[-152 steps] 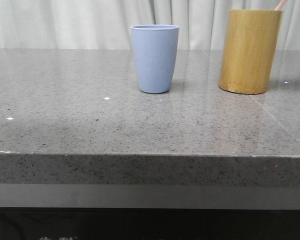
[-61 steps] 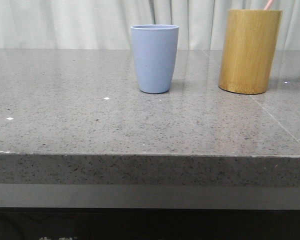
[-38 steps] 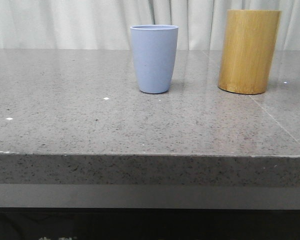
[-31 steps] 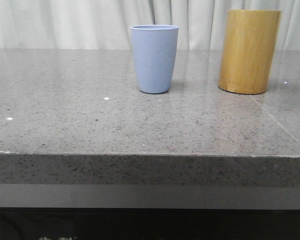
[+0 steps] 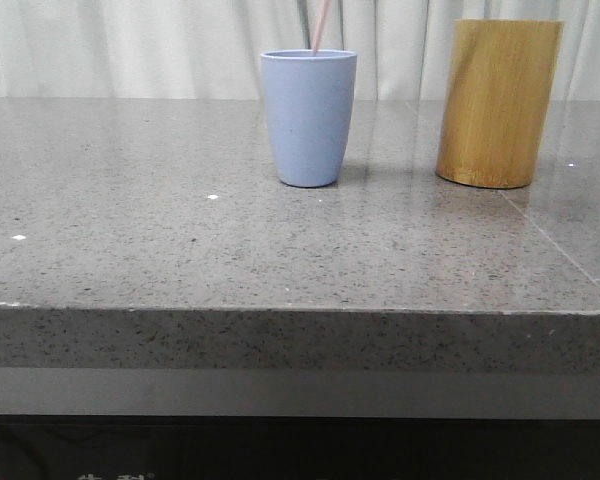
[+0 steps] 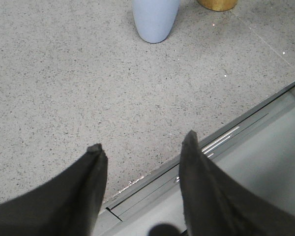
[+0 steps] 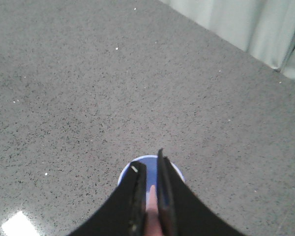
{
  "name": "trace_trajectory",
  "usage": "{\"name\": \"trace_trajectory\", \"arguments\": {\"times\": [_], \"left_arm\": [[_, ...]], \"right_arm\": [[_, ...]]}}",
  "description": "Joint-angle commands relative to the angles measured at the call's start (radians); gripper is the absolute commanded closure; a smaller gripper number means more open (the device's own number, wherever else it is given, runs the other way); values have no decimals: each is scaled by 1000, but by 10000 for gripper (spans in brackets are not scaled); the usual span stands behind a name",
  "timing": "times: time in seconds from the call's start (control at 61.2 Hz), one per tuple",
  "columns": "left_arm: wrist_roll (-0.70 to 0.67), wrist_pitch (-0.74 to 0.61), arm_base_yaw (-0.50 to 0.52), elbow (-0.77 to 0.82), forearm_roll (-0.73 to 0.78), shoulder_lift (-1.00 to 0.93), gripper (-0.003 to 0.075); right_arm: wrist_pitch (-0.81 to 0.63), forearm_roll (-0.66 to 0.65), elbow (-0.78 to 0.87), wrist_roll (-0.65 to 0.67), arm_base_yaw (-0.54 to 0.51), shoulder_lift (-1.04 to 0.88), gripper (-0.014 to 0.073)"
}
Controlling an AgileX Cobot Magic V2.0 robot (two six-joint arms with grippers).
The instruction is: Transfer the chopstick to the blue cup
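The blue cup (image 5: 309,118) stands upright on the grey stone table (image 5: 180,250). A pale pink chopstick (image 5: 321,25) slants down from above into its mouth. In the right wrist view my right gripper (image 7: 148,167) is shut on the chopstick (image 7: 151,204), directly over the blue cup (image 7: 176,172), with the stick's tip over the cup's opening. My left gripper (image 6: 142,147) is open and empty over the table's front edge, well short of the blue cup (image 6: 155,19). Neither gripper shows in the front view.
A taller yellow-brown bamboo cylinder (image 5: 498,102) stands to the right of the blue cup, with no sticks showing above its rim; its base shows in the left wrist view (image 6: 216,4). White curtains hang behind the table. The table's front edge (image 6: 196,152) lies under the left gripper.
The pink chopstick that stuck out of the bamboo cylinder rose out of it and left the view. It now shows over the blue cup, reaching down into its mouth.
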Motion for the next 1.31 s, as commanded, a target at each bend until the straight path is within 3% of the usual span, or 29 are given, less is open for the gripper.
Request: {"name": "trace_trajectory", "arguments": {"times": [0.0, 0.245, 0.359, 0.457, 0.555, 0.768, 0.996, 1.29], "left_arm": [[-9, -65, -8, -22, -12, -3, 373], [-9, -67, -8, -22, -12, -3, 373], [-9, -75, -8, -22, -14, -3, 373], [-9, -83, -8, -22, -14, -3, 373], [-9, -93, -8, -22, -14, -3, 373], [-9, -95, -8, -22, -14, -3, 373], [-9, -110, -8, -22, -14, -3, 373], [-9, -112, -8, -22, -14, -3, 373]], "right_arm": [[-104, -10, -23, 5, 7, 8, 653], [-143, 9, -23, 5, 7, 88, 615], [-148, 25, -23, 5, 7, 97, 477], [-142, 25, -23, 5, 6, 97, 307], [-125, 22, -30, 5, 3, 88, 211], [43, -63, -92, 40, 0, -25, 211], [273, -198, -37, 306, -30, -204, 211], [103, -218, 355, 385, -50, -524, 211]]}}
